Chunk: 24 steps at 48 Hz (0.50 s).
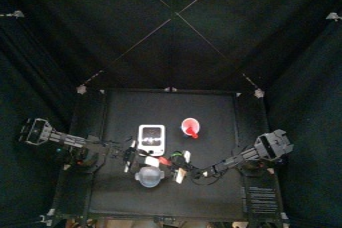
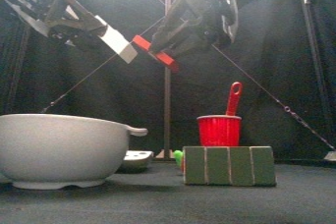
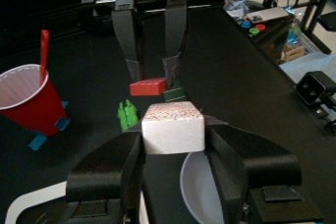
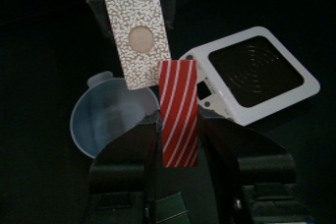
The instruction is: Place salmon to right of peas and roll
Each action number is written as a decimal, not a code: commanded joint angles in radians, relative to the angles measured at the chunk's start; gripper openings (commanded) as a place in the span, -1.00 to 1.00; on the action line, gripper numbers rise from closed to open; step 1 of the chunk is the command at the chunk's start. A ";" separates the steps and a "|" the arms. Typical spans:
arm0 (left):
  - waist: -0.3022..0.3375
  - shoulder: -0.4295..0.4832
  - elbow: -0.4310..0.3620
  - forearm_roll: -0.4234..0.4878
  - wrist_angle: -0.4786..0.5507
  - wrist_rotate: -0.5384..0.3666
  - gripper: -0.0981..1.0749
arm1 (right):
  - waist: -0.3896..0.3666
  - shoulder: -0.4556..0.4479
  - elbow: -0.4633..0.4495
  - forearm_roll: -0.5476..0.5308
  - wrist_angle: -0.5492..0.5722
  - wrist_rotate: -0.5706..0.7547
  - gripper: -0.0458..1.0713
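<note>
Both pincers raised, each gripping food.

I cannot read any text, label, brand, number or sign in my four views. The white rectangular device shows a dark panel with curved lines, small buttons and a small black window, with no letters I can make out. The speckled white block carries dots and a round mark, not writing.
</note>
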 commanded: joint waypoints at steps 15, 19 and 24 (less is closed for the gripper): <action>0.006 -0.003 -0.009 0.000 -0.003 -0.002 -0.04 | 0.043 -0.080 0.028 0.204 0.008 0.002 -0.06; 0.008 -0.005 -0.009 0.000 -0.003 -0.002 -0.04 | 0.057 -0.112 0.051 0.293 0.026 0.006 -0.06; 0.008 -0.005 -0.009 0.000 -0.003 -0.002 -0.04 | 0.078 -0.156 0.086 0.419 0.083 0.015 -0.06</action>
